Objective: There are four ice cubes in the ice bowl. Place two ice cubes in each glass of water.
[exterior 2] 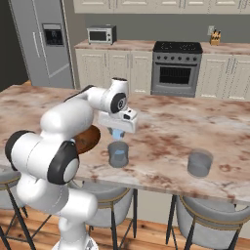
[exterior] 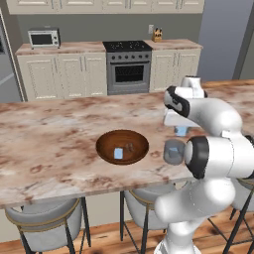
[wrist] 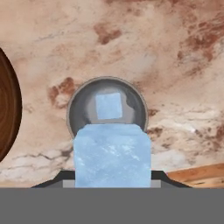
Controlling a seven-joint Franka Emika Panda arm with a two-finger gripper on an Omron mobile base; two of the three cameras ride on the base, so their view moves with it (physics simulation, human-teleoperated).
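ice cube (wrist: 112, 154) held in gripper (wrist: 112, 177), above glass (wrist: 106, 109)

White glossy Franka arm (exterior: 218, 163), rounded bulbous links, black bands at joints, boxy white hand (exterior 2: 118, 120) with grey underside.

Arm bent forward, pincer (exterior 2: 117, 132) pointing down, closed on ice cube (wrist: 112, 155).

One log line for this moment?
gripper: shut on cube | above near glass, one cube inside | bowl: one cube visible
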